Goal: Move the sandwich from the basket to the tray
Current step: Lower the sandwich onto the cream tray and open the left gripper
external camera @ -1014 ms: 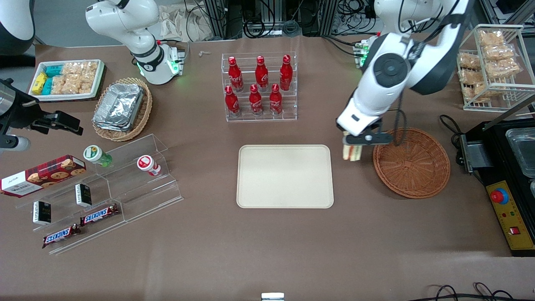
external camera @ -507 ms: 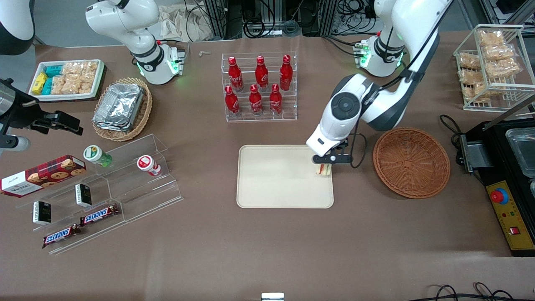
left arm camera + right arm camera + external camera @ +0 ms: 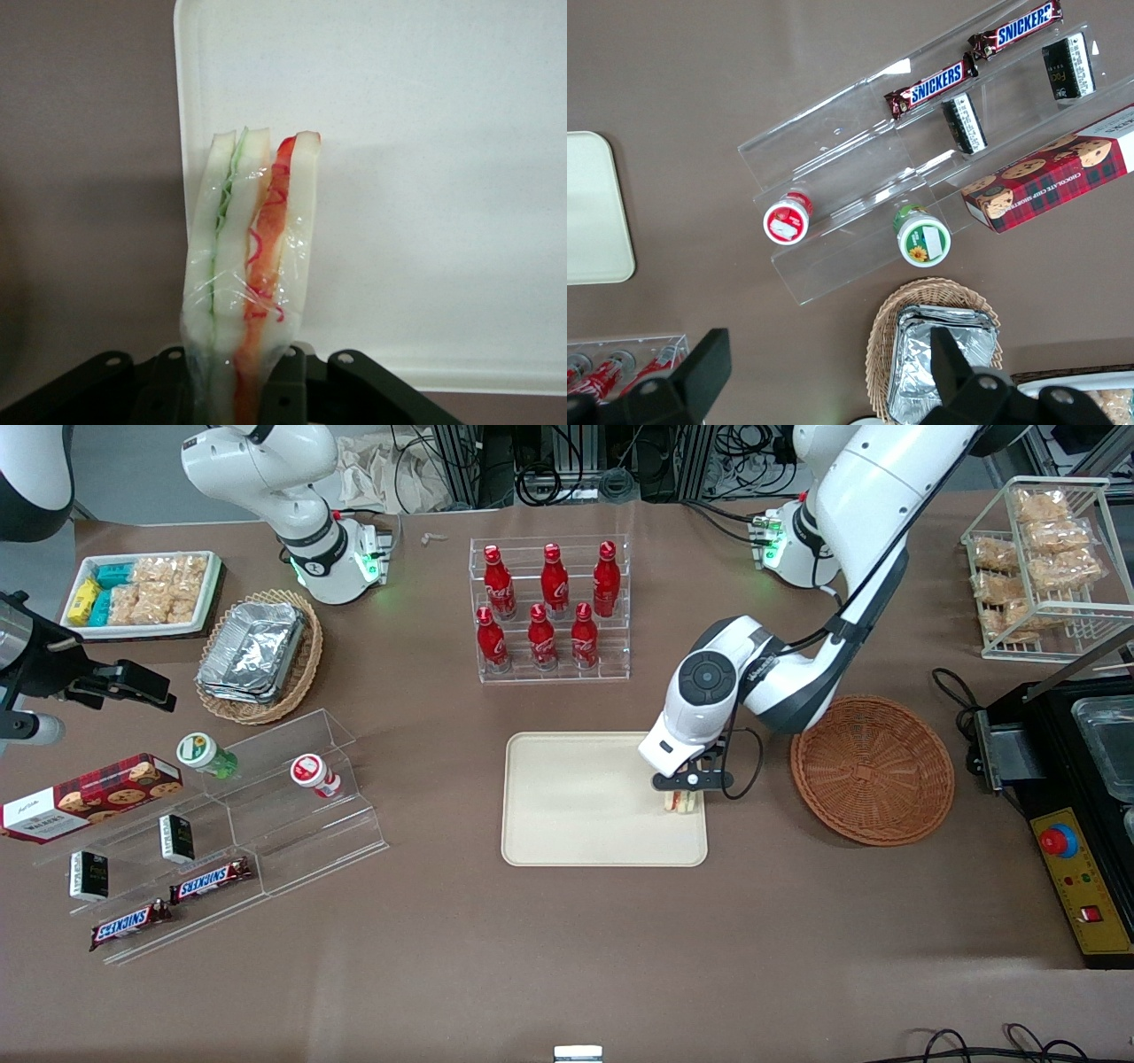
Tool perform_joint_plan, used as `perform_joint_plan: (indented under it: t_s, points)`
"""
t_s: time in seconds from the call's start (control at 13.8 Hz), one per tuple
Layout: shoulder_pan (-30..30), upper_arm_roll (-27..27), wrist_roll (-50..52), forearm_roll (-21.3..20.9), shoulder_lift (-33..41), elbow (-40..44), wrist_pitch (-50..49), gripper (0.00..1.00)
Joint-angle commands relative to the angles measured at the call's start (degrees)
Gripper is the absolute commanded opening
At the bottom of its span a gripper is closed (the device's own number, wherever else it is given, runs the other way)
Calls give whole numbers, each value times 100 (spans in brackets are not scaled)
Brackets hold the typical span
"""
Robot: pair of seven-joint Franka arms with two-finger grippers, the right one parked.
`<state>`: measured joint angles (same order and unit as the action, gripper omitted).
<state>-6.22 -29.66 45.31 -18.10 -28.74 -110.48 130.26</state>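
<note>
Claw clamps sandwich upright, low over tray edge.

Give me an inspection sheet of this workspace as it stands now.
Surface: brown table, no spills seen.
Job's things: sandwich held over the tray, near its edge toward the basket; basket holds nothing.
Clutter: cola bottles in a clear rack; foil trays in a tan basket; Snickers bars and cookie box on clear steps; snack rack.
Grippers: hand shut on the sandwich, above the tray.
Cables: cable beside the black machine.
Surroundings: nothing seen of note.
</note>
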Motion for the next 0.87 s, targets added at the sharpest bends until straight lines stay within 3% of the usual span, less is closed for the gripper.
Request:
perform_joint_plan:
  t_s: [0.0,0.36,0.43,0.51,0.58,0.8]
  points:
    - [25,-66,189,-202,-289,290,0,0]
    - [51,-58,198,-545,-668,492,9,0]
    - [51,-58,189,-545,-659,492,9,5]
    - [42,-58,198,-554,-659,501,9,62]
    - [42,-58,198,-615,-659,492,9,99]
    - [34,-58,180,-668,-642,484,0,100]
